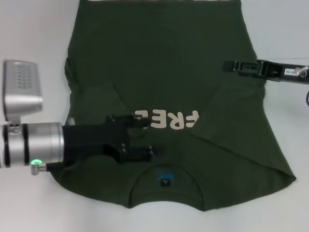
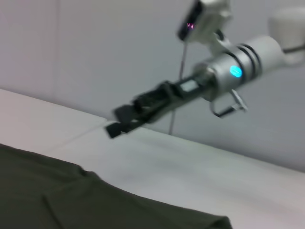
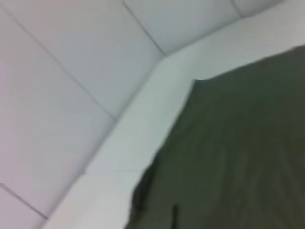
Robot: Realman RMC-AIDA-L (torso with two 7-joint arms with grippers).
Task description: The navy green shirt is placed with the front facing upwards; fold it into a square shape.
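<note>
The navy green shirt (image 1: 164,63) lies flat and face up on the white table (image 1: 34,29), collar and blue neck label (image 1: 165,175) nearest me. Both sleeves look folded inward over the body, and the right fold covers the end of the cream lettering (image 1: 169,120). My left gripper (image 1: 148,135) hovers over the chest just left of the lettering, open, with nothing between its fingers. My right gripper (image 1: 227,66) is above the shirt's right edge; the left wrist view shows that gripper (image 2: 114,123) raised over the table, its tips slightly apart and empty. Dark cloth (image 3: 238,152) fills part of the right wrist view.
White table surface surrounds the shirt on the left, right and near sides. The shirt's hem (image 1: 159,2) reaches the far edge of the head view. A pale wall (image 2: 119,47) stands behind the table.
</note>
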